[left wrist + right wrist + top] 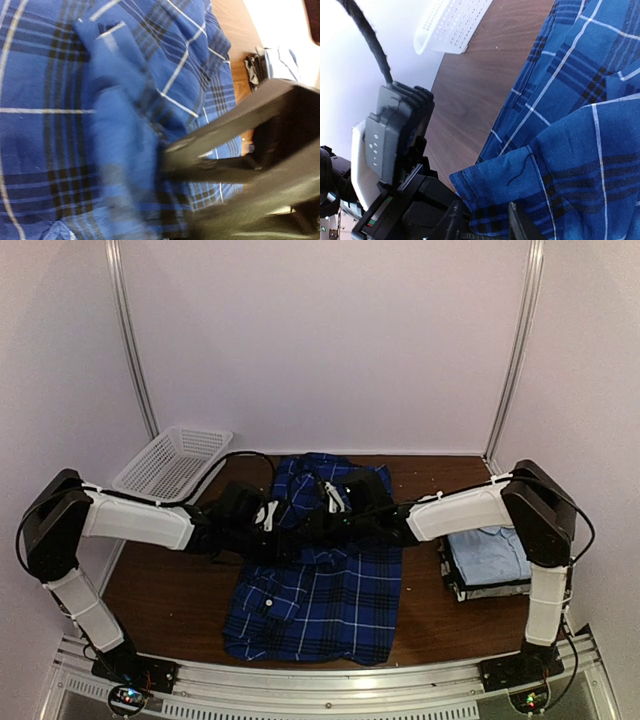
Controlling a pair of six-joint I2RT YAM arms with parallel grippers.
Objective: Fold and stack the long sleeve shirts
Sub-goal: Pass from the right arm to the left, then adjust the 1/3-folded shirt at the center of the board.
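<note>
Folding underway: whether our left gripper pinches the plaid shirt point(320, 590), we cannot tell; right gripper, opening. Next we must draw the cloth across evenly

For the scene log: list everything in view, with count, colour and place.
plaid shirt: one, blue-and-black with white lines, spread at table centre
folded shirts: one stack, count unclear, light blue on top, table's right side
basket: one, white lattice, far left corner
table: one, brown wood
left arm, right arm: white and black, reaching over the plaid shirt
left hand: black, over it; whether pinching a fold, we cannot tell
right hand: black, opening
</note>
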